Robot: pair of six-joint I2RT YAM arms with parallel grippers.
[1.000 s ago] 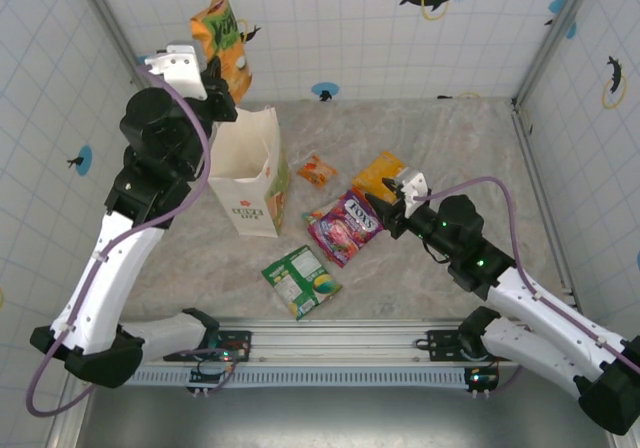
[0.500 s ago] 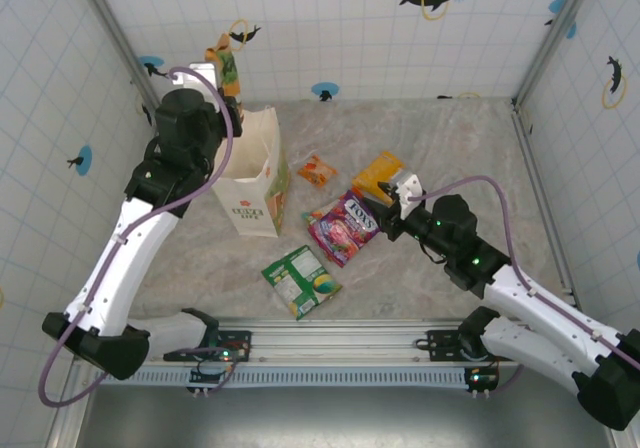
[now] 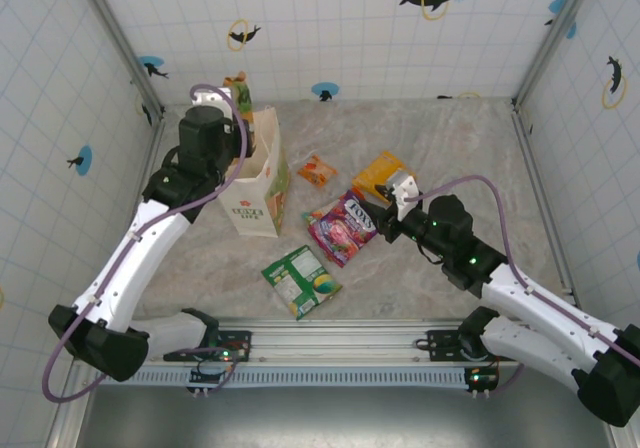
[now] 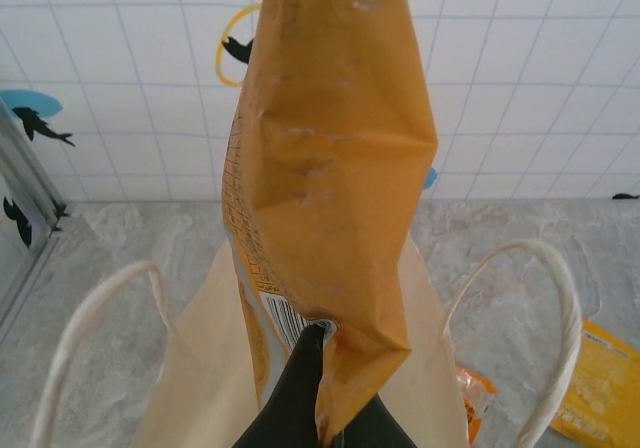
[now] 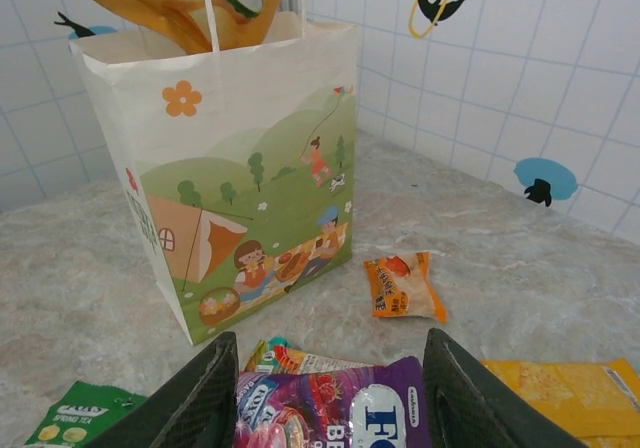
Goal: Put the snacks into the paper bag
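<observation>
Moved since a second ago: left tool [image 4: 322, 393] down and in from high at 11 o'clock, bringing the large orange packet [image 4: 330, 168] to the mouth of the paper bag [image 3: 258, 188]; right tool [image 3: 393, 208] shifted slightly toward 9 o'clock.
Left tool state: clenched on one end seam of the large orange packet.
Right tool state: released, jaws part open, some way above the purple-pink packet [image 3: 345, 226].
Key relation: bag mouth directly under the held packet, toward 5 o'clock from the left tool in the top view; long axis of the packet running 6 to 12 in the left wrist view, away from the fingertips; lower edge past the rim or not, cannot tell.
Packet look: shiny, creased, orange back with a barcode strip near the grip.
Bag: upright at 9 o'clock on the table [image 3: 450, 138], both handles standing clear of the opening.
Left on the table: green packet [image 3: 300, 281] at 6 o'clock, small orange one [image 3: 317, 171] and yellow-orange one [image 3: 378, 176] near centre, all nearer the right arm.
Likely next: lower a little, then let go.
</observation>
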